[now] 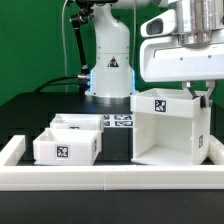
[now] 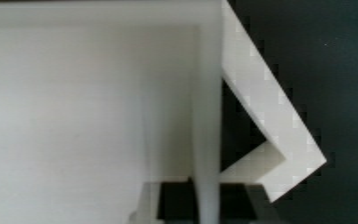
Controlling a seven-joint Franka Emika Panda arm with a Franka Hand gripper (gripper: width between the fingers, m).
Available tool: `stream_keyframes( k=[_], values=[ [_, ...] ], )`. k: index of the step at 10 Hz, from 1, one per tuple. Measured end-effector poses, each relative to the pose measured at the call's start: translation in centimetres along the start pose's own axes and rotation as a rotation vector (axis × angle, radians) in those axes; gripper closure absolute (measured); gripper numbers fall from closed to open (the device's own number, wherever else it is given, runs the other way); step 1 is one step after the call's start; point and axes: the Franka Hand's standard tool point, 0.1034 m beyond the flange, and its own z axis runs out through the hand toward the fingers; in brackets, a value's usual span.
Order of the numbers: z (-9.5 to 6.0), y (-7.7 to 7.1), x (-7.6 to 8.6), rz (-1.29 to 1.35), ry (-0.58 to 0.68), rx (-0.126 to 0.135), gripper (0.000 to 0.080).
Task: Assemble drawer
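The large white hollow drawer box [image 1: 165, 125] stands on the black table at the exterior view's right, open side to the front, with a tag on its top front. Two small shallow trays stand to its left, one nearer [image 1: 65, 148] and one behind it [image 1: 78, 122]. My gripper [image 1: 197, 90] comes down from above onto the top edge of the box's right wall. In the wrist view the thin white wall [image 2: 213, 100] runs between my two black fingers [image 2: 181, 200], which lie against it on both sides; my gripper [image 2: 213, 200] is shut on it.
A low white border wall [image 1: 100, 178] runs along the front and the left side. The marker board [image 1: 120, 121] lies flat behind the trays, in front of the robot base [image 1: 110, 70]. A green backdrop stands at the back left.
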Motion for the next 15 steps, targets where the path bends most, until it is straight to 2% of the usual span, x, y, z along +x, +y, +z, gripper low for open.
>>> stream_keyframes(
  k=[2, 4, 6, 8, 11, 13, 15],
  values=[
    [0.3, 0.3, 0.4, 0.156, -0.005, 0.003, 0.0761],
    [0.3, 0.3, 1.7, 0.255, -0.001, 0.011, 0.0761],
    [0.1, 0.6, 2.6, 0.34, -0.006, 0.03, 0.076],
    [0.0, 0.1, 2.3, 0.452, -0.016, 0.039, 0.0759],
    [0.1, 0.4, 2.5, 0.591, -0.026, 0.043, 0.0758],
    [0.3, 0.3, 3.5, 0.717, -0.042, 0.063, 0.0758],
    [0.2, -0.5, 4.3, 0.859, -0.06, 0.087, 0.0758]
  ],
)
